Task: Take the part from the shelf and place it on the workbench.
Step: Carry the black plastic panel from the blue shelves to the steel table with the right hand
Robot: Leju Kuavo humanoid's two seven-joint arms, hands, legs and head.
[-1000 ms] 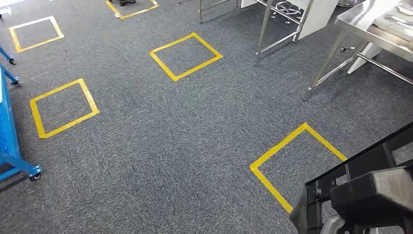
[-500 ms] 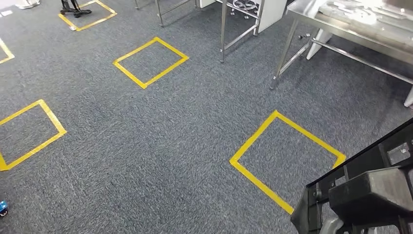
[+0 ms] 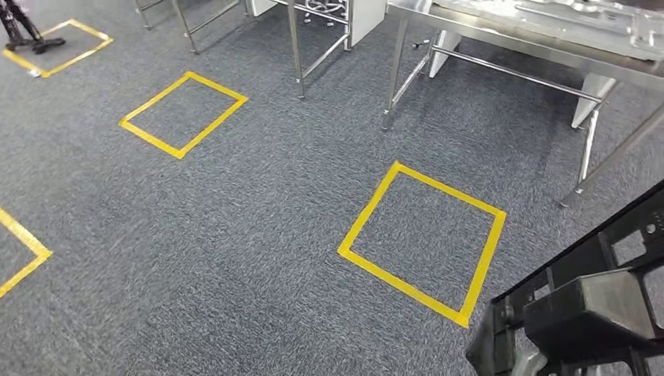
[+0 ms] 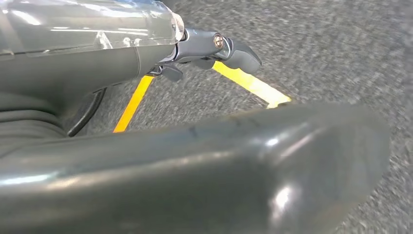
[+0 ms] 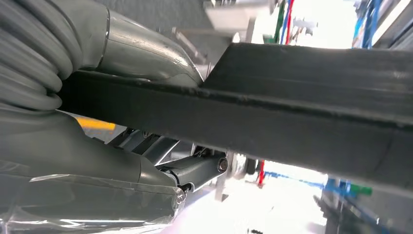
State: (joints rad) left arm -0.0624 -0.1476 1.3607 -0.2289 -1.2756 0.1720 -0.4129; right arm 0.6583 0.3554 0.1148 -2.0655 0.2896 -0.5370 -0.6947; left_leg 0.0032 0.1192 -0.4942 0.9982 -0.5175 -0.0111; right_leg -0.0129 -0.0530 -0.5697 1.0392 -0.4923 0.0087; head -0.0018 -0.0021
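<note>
The head view looks down at the carpet (image 3: 235, 235); both wrist views sit close behind their hands.

Carpet (image 3: 258, 227) open — workbench legs (image 3: 391, 74) ahead.

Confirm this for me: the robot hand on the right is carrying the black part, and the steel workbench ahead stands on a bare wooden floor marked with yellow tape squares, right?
Not quite. The floor is grey carpet, not bare wood, as the head view shows. The rest holds: the right robot hand carries the black part, and the steel workbench stands ahead, with yellow tape squares on the floor.
</note>
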